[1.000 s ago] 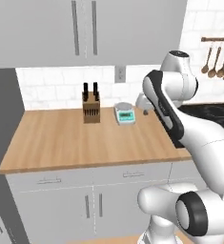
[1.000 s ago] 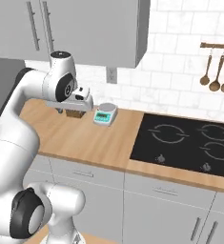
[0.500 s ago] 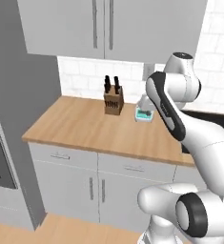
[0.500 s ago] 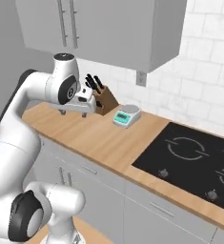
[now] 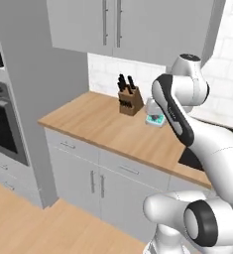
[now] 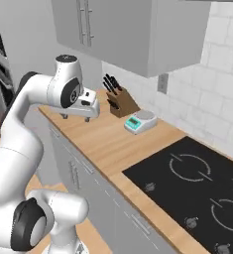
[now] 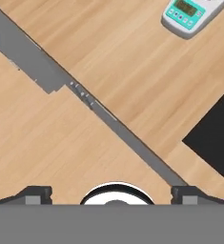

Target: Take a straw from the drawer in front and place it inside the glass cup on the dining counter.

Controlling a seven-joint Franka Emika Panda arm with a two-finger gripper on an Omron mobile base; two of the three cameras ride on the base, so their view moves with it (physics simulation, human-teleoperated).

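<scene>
A: Straw, glass cup, dining counter: none located from this position. What faces the robot is the wall-side table (image 5: 103, 124) with a knife block (image 5: 129, 96) and a small teal scale (image 6: 139, 121) on it, and a black hob (image 6: 197, 181) off to one side.

B: The drawer?

A: Closed grey drawer fronts (image 5: 125, 171) under the table edge, slim handles. Cannot tell which, if any, is the wide one the task means. None is open.

B: End effector?

A: End effector (image 6: 78, 115) hangs above the table's front edge, fingers spread wide, nothing between them. The hand view looks straight down past the table edge to the wooden floor (image 7: 42, 143).

B: So which step?

A: My reading: approach only. Nothing is grasped and no drawer is opened.

B: Next move?

A: Likely line the base up with the right drawer, bring the hand down to its bar handle, close on it, and pull it out straight.
</scene>
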